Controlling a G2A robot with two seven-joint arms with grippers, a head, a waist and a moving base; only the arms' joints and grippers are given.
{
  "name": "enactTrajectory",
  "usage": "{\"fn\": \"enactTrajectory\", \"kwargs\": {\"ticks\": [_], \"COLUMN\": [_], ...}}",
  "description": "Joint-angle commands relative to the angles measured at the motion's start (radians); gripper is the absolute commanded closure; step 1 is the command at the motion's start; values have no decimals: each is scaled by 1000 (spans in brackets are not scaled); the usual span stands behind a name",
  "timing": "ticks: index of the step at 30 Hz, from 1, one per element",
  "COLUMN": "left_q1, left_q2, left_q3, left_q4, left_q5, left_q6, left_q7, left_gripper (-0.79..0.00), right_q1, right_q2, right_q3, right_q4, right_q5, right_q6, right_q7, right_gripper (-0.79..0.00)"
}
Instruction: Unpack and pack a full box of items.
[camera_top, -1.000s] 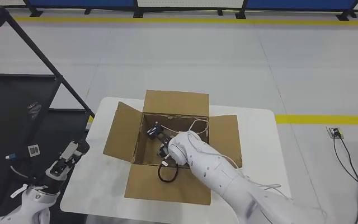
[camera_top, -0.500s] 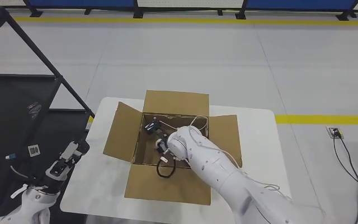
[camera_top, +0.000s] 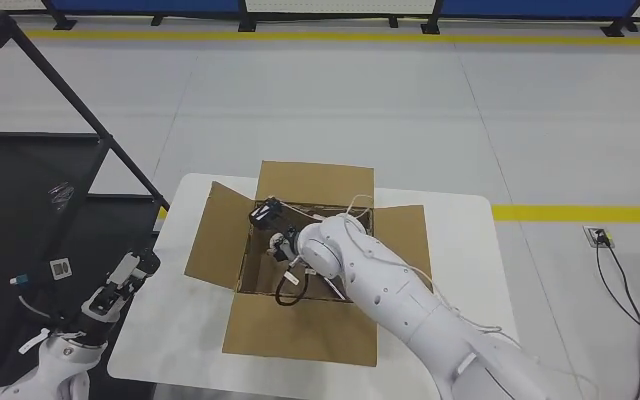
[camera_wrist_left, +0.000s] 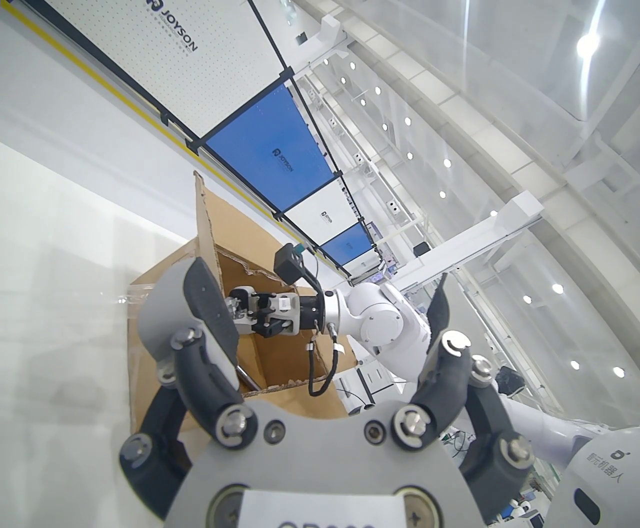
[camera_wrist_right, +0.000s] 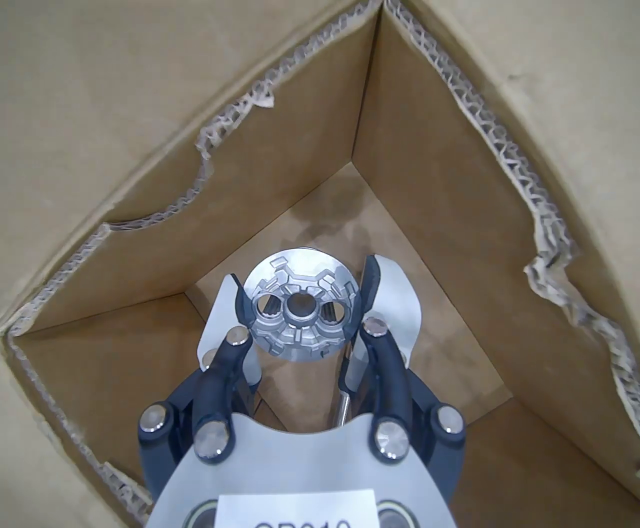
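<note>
The box (camera_wrist_right: 450, 150) is matt brown corrugated cardboard, its torn edges rough and fluted. The disc (camera_wrist_right: 300, 310) is silvery cast metal, dull satin. The right gripper (camera_wrist_right: 305, 282) has dark matt links and bright screws. The worktop (camera_top: 200, 330) looks smooth white

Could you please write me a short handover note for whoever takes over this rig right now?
Grippers: the right gripper is shut on a round metal part, down inside the cardboard box near a corner. The left gripper is open and holds nothing, beside the white table and apart from the box.
Things: the box stands on the table with its flaps open.
Done: the part is gripped but not yet out of the box.
Left: lift it out, set it on the table, then probably the repacking.
</note>
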Motion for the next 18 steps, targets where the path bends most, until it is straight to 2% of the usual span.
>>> {"fn": "enactTrajectory", "kwargs": {"ticks": [1, 6, 10, 14, 18], "left_q1": [0, 0, 0, 0, 0], "left_q2": [0, 0, 0, 0, 0], "left_q3": [0, 0, 0, 0, 0], "left_q4": [0, 0, 0, 0, 0], "left_q5": [0, 0, 0, 0, 0], "left_q6": [0, 0, 0, 0, 0], "left_q7": [0, 0, 0, 0, 0], "left_gripper": [-785, -785, -785, -785, -785], "right_q1": [-39, -188, -349, -499, -618], "right_q2": [31, 124, 189, 230, 254], "right_q3": [35, 170, 312, 433, 543], "right_q4": [-113, -436, -713, -940, -1098], "right_q5": [-40, -209, -351, -475, -533], "right_q6": [37, 148, 188, 219, 235], "right_q7": [38, 173, 269, 344, 363], "right_gripper": [0, 0, 0, 0, 0]}}
